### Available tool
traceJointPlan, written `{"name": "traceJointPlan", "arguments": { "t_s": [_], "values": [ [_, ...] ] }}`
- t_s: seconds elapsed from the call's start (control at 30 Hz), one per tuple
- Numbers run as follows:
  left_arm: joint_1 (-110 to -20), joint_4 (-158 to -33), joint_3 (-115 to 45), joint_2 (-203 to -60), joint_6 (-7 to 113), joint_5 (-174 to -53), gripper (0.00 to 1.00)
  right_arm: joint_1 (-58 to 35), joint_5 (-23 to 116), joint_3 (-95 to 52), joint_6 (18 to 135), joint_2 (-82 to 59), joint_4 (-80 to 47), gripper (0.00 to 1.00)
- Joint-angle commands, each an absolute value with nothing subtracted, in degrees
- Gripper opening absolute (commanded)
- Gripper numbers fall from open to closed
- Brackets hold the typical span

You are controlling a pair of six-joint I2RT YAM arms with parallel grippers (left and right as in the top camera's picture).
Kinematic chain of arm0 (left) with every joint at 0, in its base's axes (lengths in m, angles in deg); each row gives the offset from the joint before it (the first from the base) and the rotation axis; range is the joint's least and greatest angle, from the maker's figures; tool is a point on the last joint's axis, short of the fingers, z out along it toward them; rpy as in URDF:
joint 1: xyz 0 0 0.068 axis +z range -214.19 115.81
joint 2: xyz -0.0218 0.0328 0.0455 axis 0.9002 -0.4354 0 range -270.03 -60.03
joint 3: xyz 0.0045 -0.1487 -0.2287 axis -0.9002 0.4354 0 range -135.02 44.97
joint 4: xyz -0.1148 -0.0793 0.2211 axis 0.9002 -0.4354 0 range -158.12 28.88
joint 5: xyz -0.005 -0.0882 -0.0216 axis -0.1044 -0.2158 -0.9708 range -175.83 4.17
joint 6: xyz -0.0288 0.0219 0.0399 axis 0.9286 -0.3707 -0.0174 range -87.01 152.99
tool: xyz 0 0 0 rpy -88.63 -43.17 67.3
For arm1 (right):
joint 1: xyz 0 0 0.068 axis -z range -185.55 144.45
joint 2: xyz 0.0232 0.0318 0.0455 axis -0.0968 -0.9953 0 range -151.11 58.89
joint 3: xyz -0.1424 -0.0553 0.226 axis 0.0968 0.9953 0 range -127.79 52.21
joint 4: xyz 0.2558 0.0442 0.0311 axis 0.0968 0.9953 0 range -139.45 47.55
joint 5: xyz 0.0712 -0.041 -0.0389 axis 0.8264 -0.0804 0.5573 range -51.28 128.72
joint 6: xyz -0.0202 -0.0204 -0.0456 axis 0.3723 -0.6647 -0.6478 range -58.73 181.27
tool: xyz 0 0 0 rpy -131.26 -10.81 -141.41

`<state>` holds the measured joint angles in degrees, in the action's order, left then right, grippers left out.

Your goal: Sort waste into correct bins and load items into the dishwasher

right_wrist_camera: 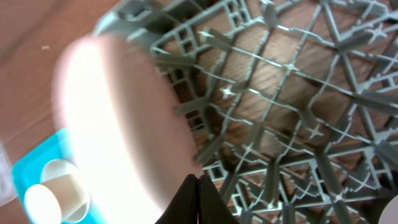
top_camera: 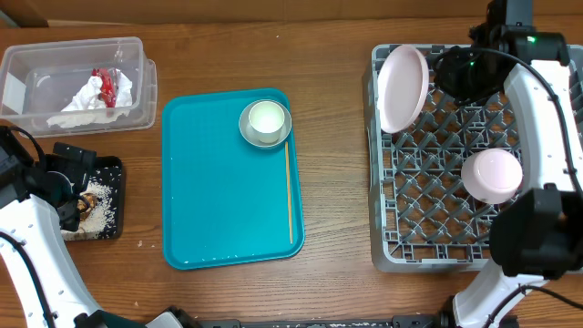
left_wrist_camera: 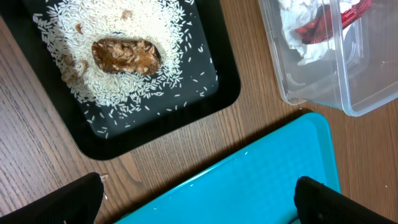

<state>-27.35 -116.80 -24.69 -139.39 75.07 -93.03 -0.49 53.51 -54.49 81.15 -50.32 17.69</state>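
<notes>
Rack [top_camera: 437, 146]: one plate [top_camera: 402, 87], one bowl [top_camera: 492, 175] | left pincer [left_wrist_camera: 202, 202] spread | right pincer [right_wrist_camera: 198, 186] pressed together

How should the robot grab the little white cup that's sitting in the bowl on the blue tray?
Probably from straight above, pinching the white cup by its rim, one finger inside and one outside. It seems to stand upright with its mouth up, and the bowl rings its lower sides, so a sideways grab would likely bump the bowl.
</notes>
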Motion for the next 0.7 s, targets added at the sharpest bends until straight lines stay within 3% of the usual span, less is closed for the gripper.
{"name": "traceJointPlan", "arguments": {
  "t_s": [0.0,0.23,0.27,0.33,0.37,0.4,0.5,0.67],
  "values": [
    [-27.5,-116.7,-24.6,-139.5,75.8,-92.5,0.99,-0.5,55.4,-55.7,80.1,-42.1,17.3,0.04],
    [-27.5,-116.7,-24.6,-139.5,75.9,-92.5,1.00,-5.4,62.5,-55.6,76.2,-30.8,19.2,0.07],
    [-27.5,-116.7,-24.6,-139.5,75.9,-92.5,1.00,-7.6,63.5,-55.6,75.2,-29.8,20.1,0.19],
    [-27.5,-116.7,-24.6,-139.5,75.8,-92.5,1.00,-11.8,63.2,-55.6,74.2,-29.2,21.7,0.54],
    [-27.5,-116.7,-24.6,-139.5,75.8,-92.5,1.00,-14.5,62.4,-55.6,74.2,-29.2,22.6,0.67],
    [-27.5,-116.7,-24.6,-139.5,75.8,-92.5,1.00,-17.3,60.9,-55.2,74.3,-29.5,23.0,0.74],
    [-27.5,-116.7,-24.6,-139.5,75.9,-92.5,1.00,-27.5,52.4,-52.3,75.4,-30.9,23.1,0.79],
    [-27.5,-116.7,-24.6,-139.5,75.8,-92.5,1.00,-41.2,42.3,-43.7,83.8,-34.6,18.8,0.77]
  ]
}}
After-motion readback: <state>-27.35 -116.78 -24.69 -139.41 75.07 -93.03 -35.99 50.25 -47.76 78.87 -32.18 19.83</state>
